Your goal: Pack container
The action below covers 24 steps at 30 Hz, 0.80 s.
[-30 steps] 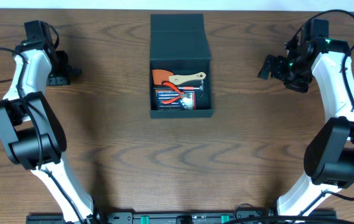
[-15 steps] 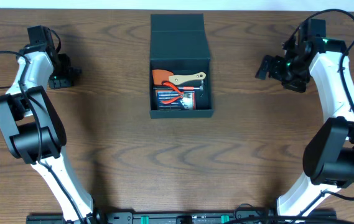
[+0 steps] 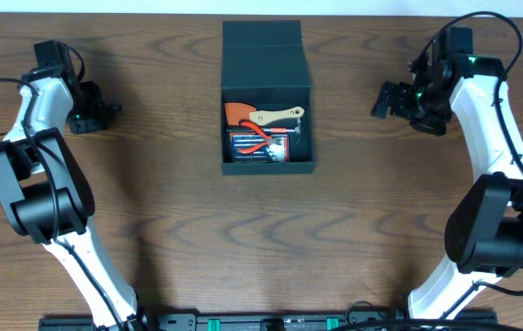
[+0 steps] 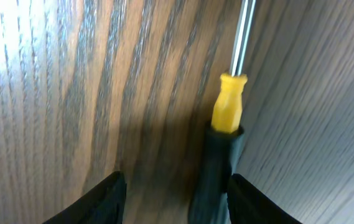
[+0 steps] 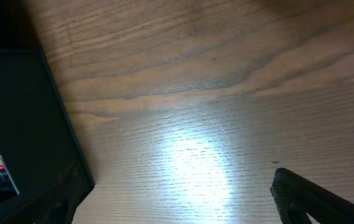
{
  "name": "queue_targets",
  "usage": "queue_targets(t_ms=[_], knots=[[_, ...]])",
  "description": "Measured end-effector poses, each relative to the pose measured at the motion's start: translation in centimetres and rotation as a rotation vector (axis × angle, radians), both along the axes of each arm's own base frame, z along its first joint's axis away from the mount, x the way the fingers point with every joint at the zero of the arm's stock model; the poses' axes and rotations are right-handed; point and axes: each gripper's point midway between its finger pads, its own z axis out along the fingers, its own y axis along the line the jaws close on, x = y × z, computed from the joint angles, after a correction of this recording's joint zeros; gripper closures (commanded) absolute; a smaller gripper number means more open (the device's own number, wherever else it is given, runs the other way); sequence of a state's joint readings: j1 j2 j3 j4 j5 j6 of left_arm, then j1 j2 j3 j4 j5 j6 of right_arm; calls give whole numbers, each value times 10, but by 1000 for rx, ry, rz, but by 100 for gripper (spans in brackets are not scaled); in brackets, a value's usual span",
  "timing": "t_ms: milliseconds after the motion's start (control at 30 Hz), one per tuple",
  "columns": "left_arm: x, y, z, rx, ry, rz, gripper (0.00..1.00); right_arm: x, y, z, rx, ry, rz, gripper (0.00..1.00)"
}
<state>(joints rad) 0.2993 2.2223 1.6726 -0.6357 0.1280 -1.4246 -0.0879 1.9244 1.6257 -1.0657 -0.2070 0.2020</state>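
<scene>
The container [image 3: 267, 166] is a dark square box in the middle of the table, open, with its flap lid [image 3: 263, 57] laid back. Inside are a wooden-handled tool [image 3: 275, 116], an orange piece and red-handled pliers [image 3: 259, 138]. My left gripper [image 3: 94, 116] is at the far left and low over the table. In the left wrist view it [image 4: 173, 190] is open, with a screwdriver [image 4: 226, 112] (black handle, yellow collar, steel shaft) between the fingers, beside the right finger. My right gripper [image 3: 386, 99] is open and empty to the right of the container.
The right wrist view shows the open gripper [image 5: 173, 186] over bare wood, with the container's wall [image 5: 21, 124] at its left. The table's back edge runs just behind the lid. Black cables trail from both arms.
My left gripper has shifted slightly left and down at the far left. My right gripper has moved a little left, toward the container.
</scene>
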Motion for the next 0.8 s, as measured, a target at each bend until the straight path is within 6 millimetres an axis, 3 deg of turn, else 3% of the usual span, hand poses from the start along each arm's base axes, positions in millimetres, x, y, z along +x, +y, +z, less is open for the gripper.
queue_targets(t_ms=[400,800], knots=[[-3,19,1,4,-13,40,48,-1,5,0,2,3,11,1],[-10,4,-2,-85,18,20,48,0,5,0,2,0,11,1]])
